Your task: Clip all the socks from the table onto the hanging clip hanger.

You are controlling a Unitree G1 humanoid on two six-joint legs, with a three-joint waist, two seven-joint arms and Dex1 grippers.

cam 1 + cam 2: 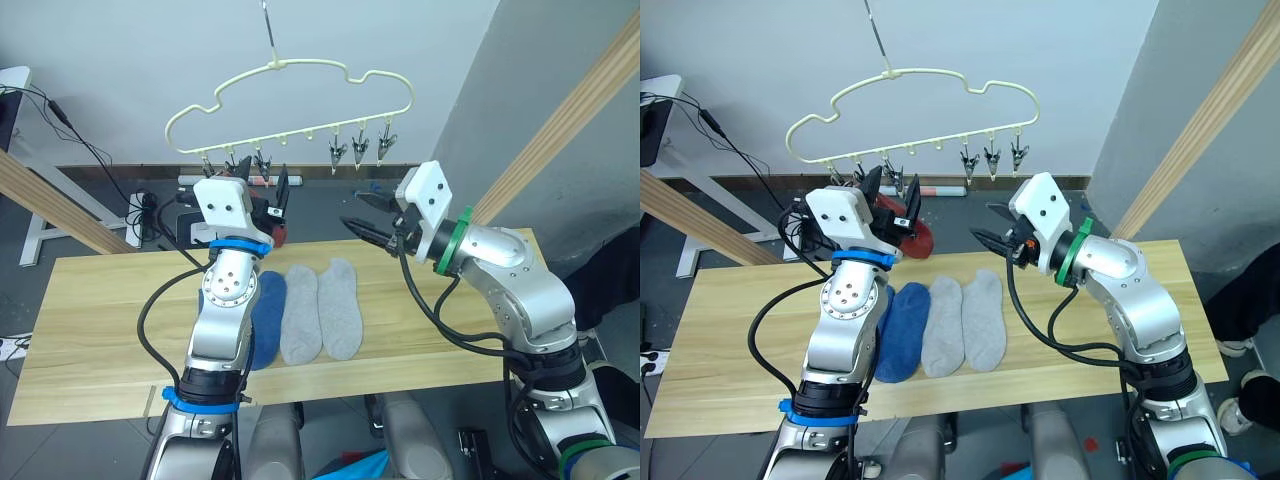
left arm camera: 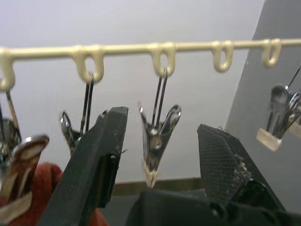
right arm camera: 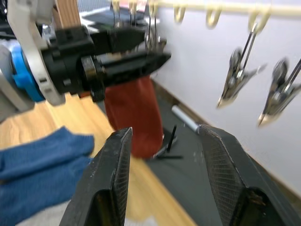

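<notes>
Left tool point(image 1: 895, 205), spread, brackets a clip point(image 2: 157, 141) on the clip hanger point(image 1: 290, 100) beside a hanging rust red sock point(image 3: 134, 117); right tool point(image 1: 992, 228) spread, holding nothing.

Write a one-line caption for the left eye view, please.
Left gripper raised at the clip hanger beside a red sock; four socks lie on the table.

left arm raised pretty much upright, its tool point(image 1: 892, 200) up high with fingers point(image 2: 96, 165) spread apart, right arm bent in from the right, right tool point(image 1: 364, 222) pointing left, fingers point(image 3: 107, 181) wide apart too
</notes>
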